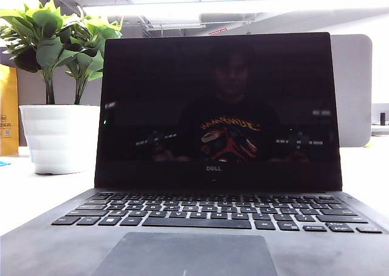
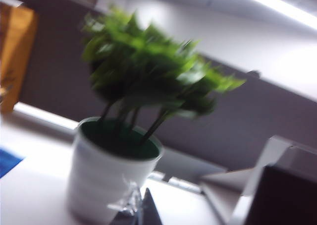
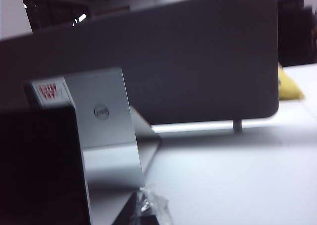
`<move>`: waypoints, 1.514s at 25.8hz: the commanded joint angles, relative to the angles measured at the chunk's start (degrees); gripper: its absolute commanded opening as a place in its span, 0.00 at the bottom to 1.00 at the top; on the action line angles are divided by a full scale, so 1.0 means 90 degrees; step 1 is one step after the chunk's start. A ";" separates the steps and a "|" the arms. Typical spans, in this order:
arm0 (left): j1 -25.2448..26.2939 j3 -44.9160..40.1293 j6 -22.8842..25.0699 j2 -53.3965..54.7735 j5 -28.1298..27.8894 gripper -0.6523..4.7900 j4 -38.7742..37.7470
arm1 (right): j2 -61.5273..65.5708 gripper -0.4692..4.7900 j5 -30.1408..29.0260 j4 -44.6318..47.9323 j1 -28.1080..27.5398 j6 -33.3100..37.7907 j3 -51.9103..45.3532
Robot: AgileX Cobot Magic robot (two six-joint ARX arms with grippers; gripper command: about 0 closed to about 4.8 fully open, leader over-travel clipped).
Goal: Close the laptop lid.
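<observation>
The laptop (image 1: 55, 245) lies open in front of the exterior camera, black keyboard (image 1: 213, 212) and grey touchpad (image 1: 182, 255) showing. The laptop lid (image 1: 219, 106) stands nearly upright, its glossy black screen carrying a small DELL mark. Neither gripper shows in the exterior view. My left gripper (image 2: 140, 211) hovers near the white pot, tips together, with the lid's dark edge (image 2: 287, 195) off to one side. My right gripper (image 3: 146, 210) is shut and empty beside the lid's black screen (image 3: 34, 165). Beyond that edge shows a silver face (image 3: 99, 116) with an oval Dell logo and a red-lettered sticker.
A potted green plant in a white pot (image 1: 58, 136) (image 2: 109, 165) stands left of the laptop. A grey divider panel (image 1: 352, 87) (image 3: 198, 71) runs behind the table. A yellow object (image 3: 290, 86) lies far right, an orange one (image 1: 7, 112) far left.
</observation>
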 commanded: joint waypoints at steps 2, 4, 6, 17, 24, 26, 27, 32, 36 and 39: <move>0.0007 0.0634 -0.0010 0.0461 0.0155 0.11 0.0097 | 0.0141 0.09 0.0272 0.0272 0.0005 0.0027 0.0561; 0.0007 0.0986 -0.0012 0.1013 0.0374 0.11 0.0175 | 0.0413 0.09 0.0262 0.0471 0.0007 0.0029 0.0782; 0.0007 0.1321 -0.0017 0.1824 0.0678 0.11 0.0483 | 0.0845 0.09 0.0265 0.0607 0.0007 0.0027 0.0974; 0.0000 0.2455 0.0189 0.6744 0.2293 0.11 0.2999 | 0.5561 0.09 -0.0398 0.3390 0.0002 -0.0015 0.1892; -0.0126 0.2807 0.0231 0.8391 0.2747 0.11 0.3747 | 0.7779 0.09 -0.1763 0.3577 0.0007 -0.0022 0.3111; -0.0192 0.2810 0.0206 0.8565 0.2941 0.11 0.4133 | 0.7944 0.09 -0.1865 0.3568 0.0000 -0.0024 0.3286; -0.0265 0.2873 0.0209 0.8675 0.3242 0.11 0.4201 | 0.7978 0.09 -0.1945 0.3558 0.0000 -0.0024 0.3354; -0.0410 0.3349 0.0204 0.9100 0.3997 0.11 0.4039 | 0.8009 0.09 -0.2429 0.3524 -0.0015 -0.0024 0.3385; -0.0408 0.4109 0.0199 0.9683 0.4991 0.11 0.3597 | 0.8009 0.09 -0.2846 0.3305 -0.0019 -0.0022 0.3388; -0.0410 0.4517 -0.0039 0.9945 0.5661 0.11 0.3553 | 0.8007 0.09 -0.3172 0.3189 -0.0022 -0.0019 0.3390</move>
